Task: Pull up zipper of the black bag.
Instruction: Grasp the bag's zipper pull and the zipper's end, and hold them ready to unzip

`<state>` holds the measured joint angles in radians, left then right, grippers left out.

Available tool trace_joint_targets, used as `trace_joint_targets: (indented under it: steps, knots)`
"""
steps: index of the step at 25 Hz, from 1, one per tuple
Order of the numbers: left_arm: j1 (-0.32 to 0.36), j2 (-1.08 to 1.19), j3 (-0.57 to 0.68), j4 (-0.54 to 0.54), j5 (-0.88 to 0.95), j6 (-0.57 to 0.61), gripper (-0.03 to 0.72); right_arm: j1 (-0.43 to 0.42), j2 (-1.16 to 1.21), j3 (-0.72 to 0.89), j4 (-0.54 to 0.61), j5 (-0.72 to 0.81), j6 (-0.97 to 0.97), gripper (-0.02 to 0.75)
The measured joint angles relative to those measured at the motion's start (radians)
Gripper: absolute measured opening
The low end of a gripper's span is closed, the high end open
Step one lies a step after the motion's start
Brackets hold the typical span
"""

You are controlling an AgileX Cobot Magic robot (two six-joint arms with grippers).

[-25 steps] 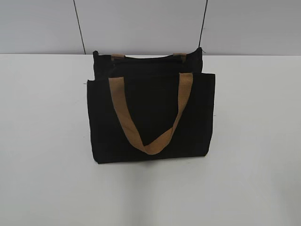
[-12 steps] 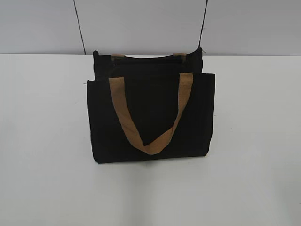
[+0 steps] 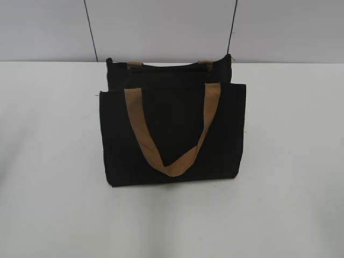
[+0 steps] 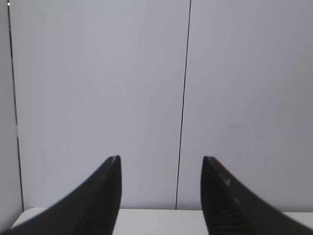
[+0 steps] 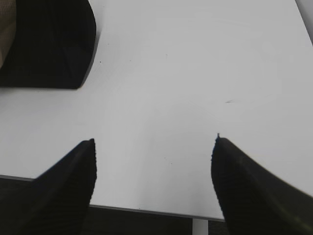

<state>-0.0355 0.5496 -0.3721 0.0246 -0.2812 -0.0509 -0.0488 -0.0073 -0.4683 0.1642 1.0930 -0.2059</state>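
You have the black bag (image 3: 172, 131) lying near the middle of the white table (image 3: 48, 204), its front panel toward the exterior camera and its top edge at the far side, close to the grey wall (image 3: 161, 27). One tan webbing handle (image 3: 171, 129) droops in a loop across the front panel; the ends of the second tan handle (image 3: 134, 64) just show at the top edge. The zipper (image 3: 169, 65) runs along that far top edge as a dark line, but you cannot make out its pull tab from here. Neither arm appears in the exterior view. Your left gripper (image 4: 160, 164) has its jaws spread with nothing between them, pointing at the wall panels above the table's far edge. Your right gripper (image 5: 154, 142) is spread wide as well, empty, hovering above bare tabletop near the table's front edge. In the right wrist view a corner of the bag sits at the upper left, well apart from the right fingertips (image 5: 88, 147).
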Motion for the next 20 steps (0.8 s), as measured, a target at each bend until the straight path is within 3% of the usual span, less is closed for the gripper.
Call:
trace_joint_targets:
  steps: [6, 11, 14, 20]
  knots:
    - [0.000, 0.451, 0.001, 0.053, -0.346, -0.046, 0.396, 0.000, 0.000, 0.000, 0.000, 0.000, 0.000, 0.556]
    - [0.000, 0.785, 0.001, 0.250, -0.625, -0.172, 0.396, 0.000, 0.000, 0.000, 0.000, 0.000, 0.000, 0.556]
    - [0.001, 0.939, 0.001, 0.399, -0.695, -0.221, 0.394, 0.000, 0.000, 0.000, 0.000, 0.000, 0.000, 0.556]
    - [-0.001, 1.153, -0.081, 0.866, -0.776, -0.230, 0.354, 0.000, 0.000, 0.000, 0.000, 0.000, 0.000, 0.556]
